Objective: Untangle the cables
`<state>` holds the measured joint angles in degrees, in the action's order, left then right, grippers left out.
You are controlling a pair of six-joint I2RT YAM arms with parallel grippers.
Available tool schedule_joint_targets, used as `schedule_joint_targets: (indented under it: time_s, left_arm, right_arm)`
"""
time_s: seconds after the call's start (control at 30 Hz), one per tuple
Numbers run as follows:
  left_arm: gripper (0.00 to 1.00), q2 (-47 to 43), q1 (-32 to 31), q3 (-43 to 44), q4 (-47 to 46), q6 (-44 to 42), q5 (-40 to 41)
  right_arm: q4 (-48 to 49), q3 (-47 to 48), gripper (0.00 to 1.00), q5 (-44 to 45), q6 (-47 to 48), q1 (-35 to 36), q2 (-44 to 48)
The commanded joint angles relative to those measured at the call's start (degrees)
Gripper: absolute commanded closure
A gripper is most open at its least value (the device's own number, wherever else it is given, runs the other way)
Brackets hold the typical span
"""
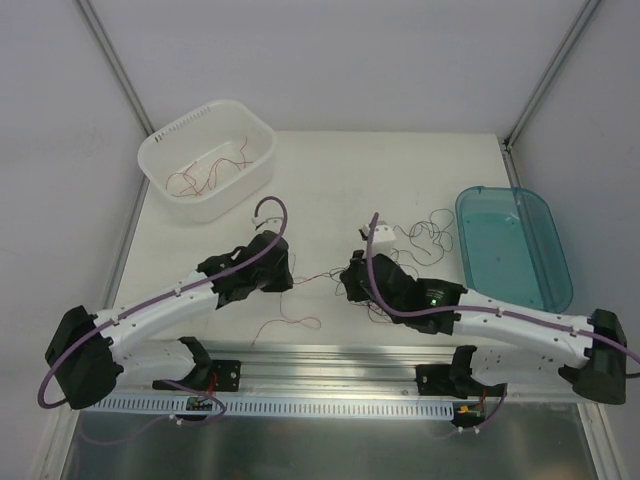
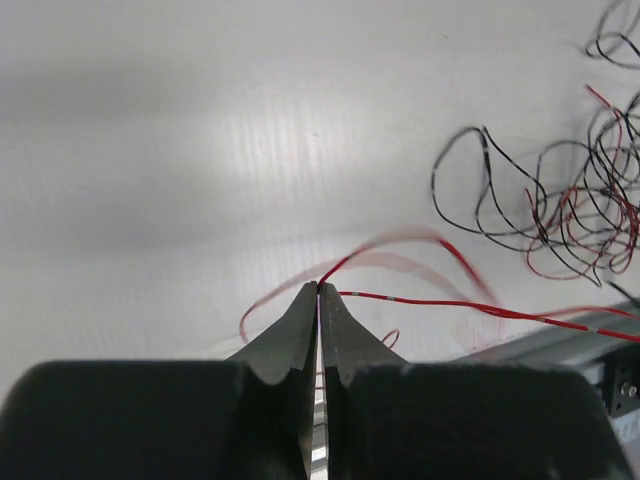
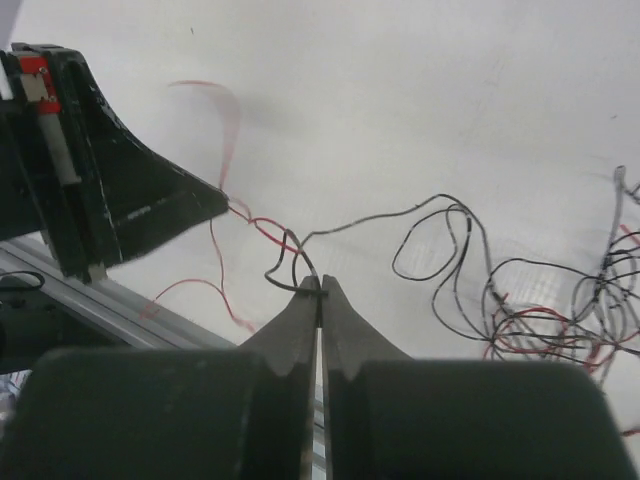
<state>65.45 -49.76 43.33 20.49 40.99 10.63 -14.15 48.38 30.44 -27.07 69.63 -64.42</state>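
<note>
Cables: nearest is a loose red strand (image 1: 290,322) lying just past the rail (image 1: 330,360), between the arms. Next out, the left gripper (image 2: 318,288) is clenched on a red wire (image 2: 470,305) and the right gripper (image 3: 320,285) is clenched on a black wire (image 3: 380,220), with their tips near each other at mid-table. Red and black appear to cross between the tips. My read: pull apart slowly, sideways and low, and watch that the crossing slides free instead of cinching. The black wire runs back into the tangle (image 1: 425,235) beside the right arm, so too much pull likely drags the whole heap. Both grips are at the very tips on hair-thin wire, so there's a slip risk. The table (image 1: 330,190) is white and smooth, probably low friction. At far left, a white basket (image 1: 215,208) has a few red strands inside. On the right is a teal tray (image 1: 510,250). Around it all are plain white walls and metal corner posts.
</note>
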Motion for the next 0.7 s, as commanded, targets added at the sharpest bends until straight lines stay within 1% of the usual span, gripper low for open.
schedule_joint_targets:
  time_s: [0.0,0.1,0.13,0.2,0.23,0.3,0.43,0.5,0.53,0.57,0.6,0.63,0.67]
  left_arm:
    - [1.0,-4.2,7.1,-2.5,2.5,-0.2,0.1]
    - [1.0,-6.8,9.8,-3.1,3.1,-1.3,-0.2]
    - [1.0,-7.3,10.6,-3.3,3.2,-1.5,-0.1]
    - [1.0,-8.4,11.2,-3.3,3.9,-2.0,0.4]
    - [1.0,-9.0,11.7,-3.7,4.2,-2.0,0.4]
    - [1.0,-9.5,12.1,-4.2,4.6,-2.1,0.7]
    - [1.0,-11.0,13.8,-5.4,5.0,-1.9,0.6]
    - [1.0,-11.7,14.4,-5.0,5.0,-2.8,-0.3]
    - [1.0,-11.9,14.4,-4.3,4.9,-3.0,-0.9]
    - [1.0,-11.8,14.4,-3.9,4.8,-3.2,-3.1]
    - [1.0,-11.6,14.3,-3.5,4.6,-3.5,-4.3]
    - [1.0,-11.2,14.3,-3.0,3.9,-3.8,-5.5]
    - [1.0,-11.0,14.3,-2.7,3.7,-4.2,-6.7]
  right_arm:
    - [-1.8,-2.4,0.99,3.8,3.9,-1.9,8.3]
    - [-4.6,-4.8,0.99,3.8,4.3,-5.2,13.8]
    - [-5.4,-5.2,0.99,3.7,4.4,-7.5,14.8]
    - [-6.8,-6.7,0.99,1.5,4.7,-9.9,18.3]
    - [-6.5,-7.2,0.99,-0.4,6.0,-12.6,19.3]
    - [-6.7,-7.4,0.99,-3.6,7.1,-14.7,21.5]
    - [-10.8,-5.6,1.0,-5.0,9.3,-18.3,20.7]
    - [-9.7,-5.4,0.99,-10.0,12.1,-19.0,19.7]
    - [-8.5,-5.2,0.94,-12.6,13.4,-19.0,18.2]
    - [-5.4,-4.9,0.82,-19.1,14.6,-19.0,17.1]
    - [-4.0,-4.7,0.6,-22.1,16.1,-18.9,16.1]
    - [-2.4,-4.6,0.5,-24.7,16.4,-18.7,13.7]
    - [0.4,-4.6,0.37,-28.9,16.8,-18.7,12.8]
